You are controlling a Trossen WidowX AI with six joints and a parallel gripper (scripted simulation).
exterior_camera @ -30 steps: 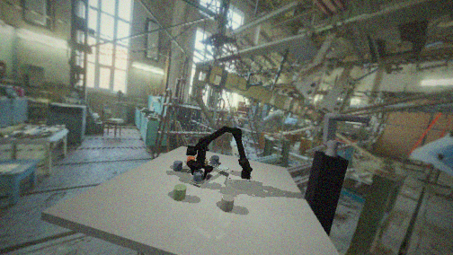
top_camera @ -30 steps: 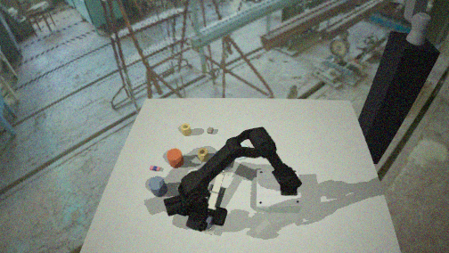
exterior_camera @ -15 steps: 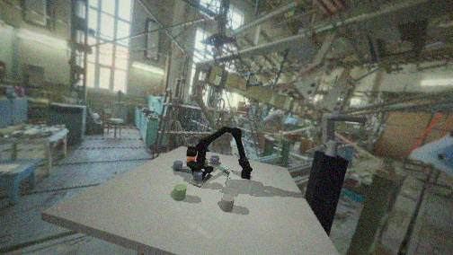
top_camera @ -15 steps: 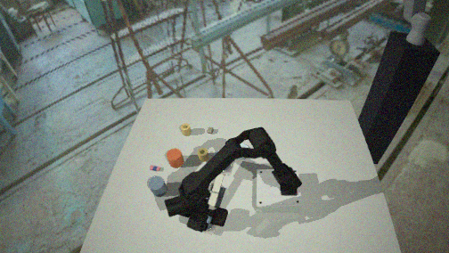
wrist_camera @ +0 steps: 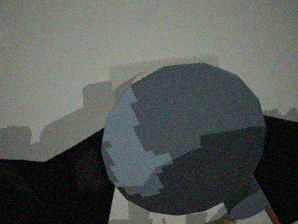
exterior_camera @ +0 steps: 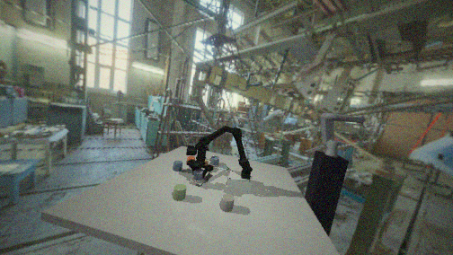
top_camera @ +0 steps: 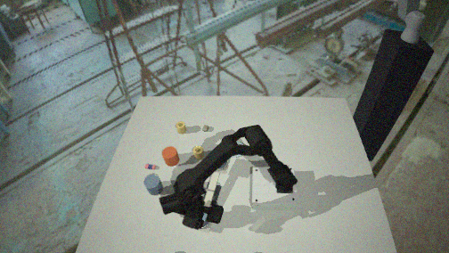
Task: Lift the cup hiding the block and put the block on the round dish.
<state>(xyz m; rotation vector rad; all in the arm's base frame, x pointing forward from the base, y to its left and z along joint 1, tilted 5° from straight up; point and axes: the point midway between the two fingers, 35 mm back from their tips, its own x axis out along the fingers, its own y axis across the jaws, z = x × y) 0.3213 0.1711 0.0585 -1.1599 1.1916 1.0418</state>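
My gripper is shut on a blue cup at the near end of the balance. The held cup fills the middle of the wrist view, with a dark finger on each side. The pale beam of the balance runs back from it in the top view. The other blue cup stands at the far end in the exterior view. I cannot tell whether the held cup is raised off the balance. No block shows. The round dish is mostly hidden behind the arm.
A blue cylinder and an orange cylinder stand left of the arm. Yellow spools and a small red-blue piece lie nearby. Green and grey cylinders stand apart.
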